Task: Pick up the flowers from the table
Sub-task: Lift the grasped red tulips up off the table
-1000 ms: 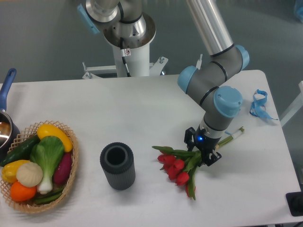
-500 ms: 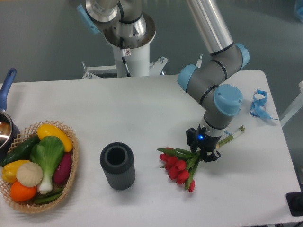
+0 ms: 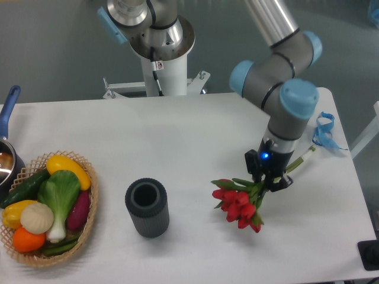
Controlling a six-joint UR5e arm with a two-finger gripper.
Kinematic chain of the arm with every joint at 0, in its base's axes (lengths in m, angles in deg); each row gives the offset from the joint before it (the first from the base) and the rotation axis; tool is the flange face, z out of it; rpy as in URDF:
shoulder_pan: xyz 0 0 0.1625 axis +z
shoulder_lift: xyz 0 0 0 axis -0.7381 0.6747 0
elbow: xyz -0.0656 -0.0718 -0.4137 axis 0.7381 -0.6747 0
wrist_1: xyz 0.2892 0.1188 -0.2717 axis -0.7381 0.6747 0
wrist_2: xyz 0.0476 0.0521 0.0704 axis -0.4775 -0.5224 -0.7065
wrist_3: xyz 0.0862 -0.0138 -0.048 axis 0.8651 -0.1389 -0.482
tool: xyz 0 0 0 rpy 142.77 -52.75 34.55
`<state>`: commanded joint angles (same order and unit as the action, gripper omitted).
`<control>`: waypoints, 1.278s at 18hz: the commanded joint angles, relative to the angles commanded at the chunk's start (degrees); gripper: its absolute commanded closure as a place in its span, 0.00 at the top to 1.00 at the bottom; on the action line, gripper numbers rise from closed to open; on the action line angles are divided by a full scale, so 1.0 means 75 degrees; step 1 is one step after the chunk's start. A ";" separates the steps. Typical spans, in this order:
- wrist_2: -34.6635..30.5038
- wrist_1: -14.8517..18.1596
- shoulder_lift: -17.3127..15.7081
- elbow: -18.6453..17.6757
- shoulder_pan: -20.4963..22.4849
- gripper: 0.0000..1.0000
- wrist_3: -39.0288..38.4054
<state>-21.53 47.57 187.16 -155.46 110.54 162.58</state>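
The flowers, a bunch of red tulips with green leaves, hang tilted in my gripper, heads down to the left and stem ends sticking up to the right. The gripper is shut on the green stems just behind the leaves. The bunch looks lifted a little off the white table, at its right side.
A dark grey ribbed cylinder vase stands left of the flowers. A wicker basket of vegetables sits at the left edge, beside a pot with a blue handle. A curly blue ribbon lies at the right edge.
The gripper has risen and moved to the right with the flowers. The bunch has left the tabletop and hangs more steeply.
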 joint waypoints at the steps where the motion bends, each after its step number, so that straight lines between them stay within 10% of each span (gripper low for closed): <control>1: 0.0515 -0.0012 -0.0198 0.0012 0.0116 0.29 -0.0397; 13: 0.4677 -0.0082 -0.1348 0.0082 0.0563 0.30 -0.3083; 23: 0.4938 -0.0094 -0.1443 -0.0011 0.0633 0.30 -0.3237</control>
<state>15.50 46.87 176.35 -155.54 115.29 138.30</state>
